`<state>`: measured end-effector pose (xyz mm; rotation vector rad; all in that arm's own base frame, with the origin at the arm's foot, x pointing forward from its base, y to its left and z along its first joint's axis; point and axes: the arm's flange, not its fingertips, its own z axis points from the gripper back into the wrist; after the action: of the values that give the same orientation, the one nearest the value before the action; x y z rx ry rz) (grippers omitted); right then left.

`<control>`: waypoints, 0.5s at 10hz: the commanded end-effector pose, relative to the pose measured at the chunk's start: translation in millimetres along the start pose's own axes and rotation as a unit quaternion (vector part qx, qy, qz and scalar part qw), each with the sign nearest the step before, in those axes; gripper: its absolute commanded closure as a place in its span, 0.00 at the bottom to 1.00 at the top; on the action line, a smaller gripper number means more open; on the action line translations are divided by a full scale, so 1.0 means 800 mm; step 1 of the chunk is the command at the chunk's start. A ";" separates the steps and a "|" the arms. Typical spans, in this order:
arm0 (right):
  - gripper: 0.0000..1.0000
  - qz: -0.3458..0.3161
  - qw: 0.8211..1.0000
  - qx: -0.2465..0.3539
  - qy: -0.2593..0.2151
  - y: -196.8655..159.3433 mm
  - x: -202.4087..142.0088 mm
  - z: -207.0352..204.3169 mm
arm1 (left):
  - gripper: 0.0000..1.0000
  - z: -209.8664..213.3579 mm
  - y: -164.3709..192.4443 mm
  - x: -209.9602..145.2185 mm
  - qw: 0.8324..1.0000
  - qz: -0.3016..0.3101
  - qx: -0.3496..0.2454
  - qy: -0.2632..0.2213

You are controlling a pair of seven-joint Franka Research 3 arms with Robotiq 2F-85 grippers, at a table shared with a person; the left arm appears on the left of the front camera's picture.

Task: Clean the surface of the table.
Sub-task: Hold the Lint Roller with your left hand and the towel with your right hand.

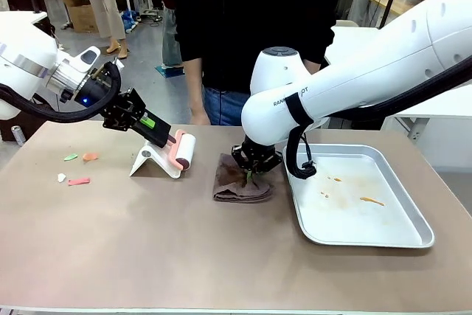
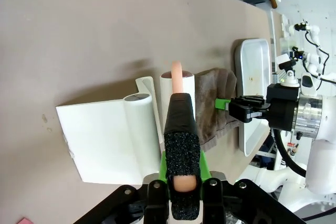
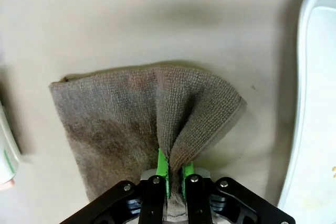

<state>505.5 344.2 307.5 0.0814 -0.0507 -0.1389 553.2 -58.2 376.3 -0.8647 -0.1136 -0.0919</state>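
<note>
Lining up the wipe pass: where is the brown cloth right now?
In the front view the brown cloth lies on the table, just left of the metal tray and right of the lint roller, pinched by the right gripper.

The table (image 1: 147,256) is large and rectangular, with a smooth, matte tan-brown top and a thin pale edge along its near side. It lies flat and level and spans the front view from the left edge to the right. Its top is an even tan across the near half. On the left part, toward the far side, four small bits lie close together. A green scrap (image 1: 70,157) has an orange scrap (image 1: 90,156) just right of it. Nearer lie a white scrap (image 1: 61,178) and a pink scrap (image 1: 79,181). In the left wrist view, faint dark specks (image 2: 45,119) mark the top.
</note>
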 end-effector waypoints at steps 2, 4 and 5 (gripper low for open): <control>1.00 0.009 1.000 0.007 0.011 -0.006 0.001 -0.014 | 1.00 0.002 -0.002 -0.007 1.000 -0.015 -0.010 -0.012; 1.00 0.013 0.999 0.026 0.013 -0.009 0.002 -0.011 | 1.00 0.006 -0.006 -0.008 1.000 -0.018 -0.016 -0.017; 1.00 0.013 0.999 0.044 0.010 -0.016 0.003 -0.001 | 1.00 0.011 -0.009 -0.009 0.999 -0.019 -0.025 -0.021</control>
<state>508.3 341.1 308.0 0.1116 -0.0383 -0.1318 552.8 -57.5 382.6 -0.8696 -0.1299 -0.0988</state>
